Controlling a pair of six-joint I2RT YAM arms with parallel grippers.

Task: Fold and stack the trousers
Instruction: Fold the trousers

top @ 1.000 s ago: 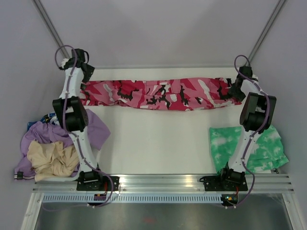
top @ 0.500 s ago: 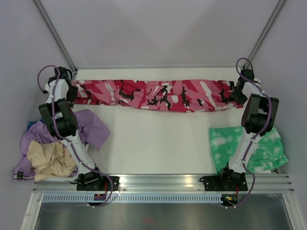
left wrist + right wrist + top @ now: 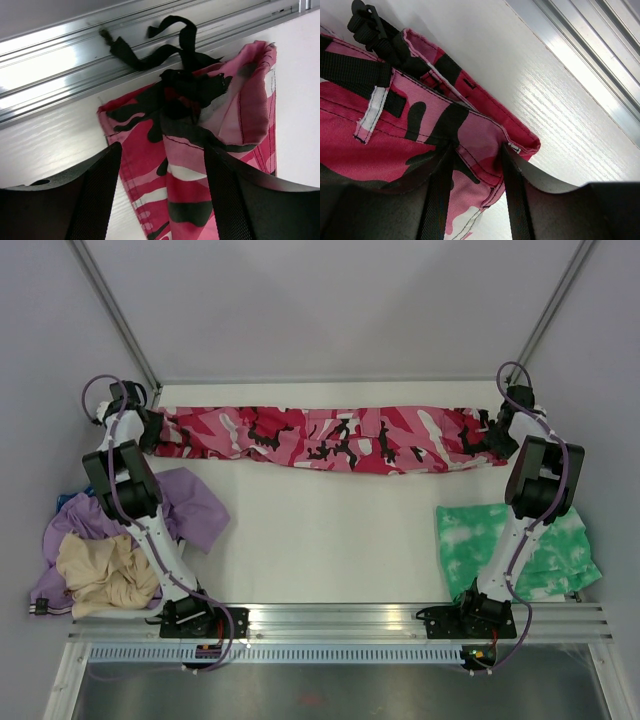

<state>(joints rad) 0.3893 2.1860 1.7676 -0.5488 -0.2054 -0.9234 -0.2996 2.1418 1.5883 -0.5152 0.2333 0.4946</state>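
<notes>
The trousers (image 3: 330,440), in pink, red, white and black camouflage print, lie stretched out in a long band across the far side of the white table (image 3: 320,530). My left gripper (image 3: 150,428) is at their left end. In the left wrist view its fingers (image 3: 100,190) stand wide apart astride the hem of the trousers (image 3: 185,200), with bare table showing beside the cloth. My right gripper (image 3: 497,430) is at their right end. In the right wrist view it (image 3: 477,150) pinches the bunched waistband corner of the trousers (image 3: 360,155), near black belt loops (image 3: 355,70).
A green-and-white tie-dye garment (image 3: 520,540) lies at the right edge of the table. A lilac garment (image 3: 190,505) and a beige one (image 3: 105,570) are heaped at the left. An aluminium rail (image 3: 340,620) runs along the near edge; a metal edge rail (image 3: 100,65) runs close beside each gripper.
My left gripper swung out to the left and the trousers' left end went with it, so the band lies longer and straighter. The right gripper shifted slightly right.
</notes>
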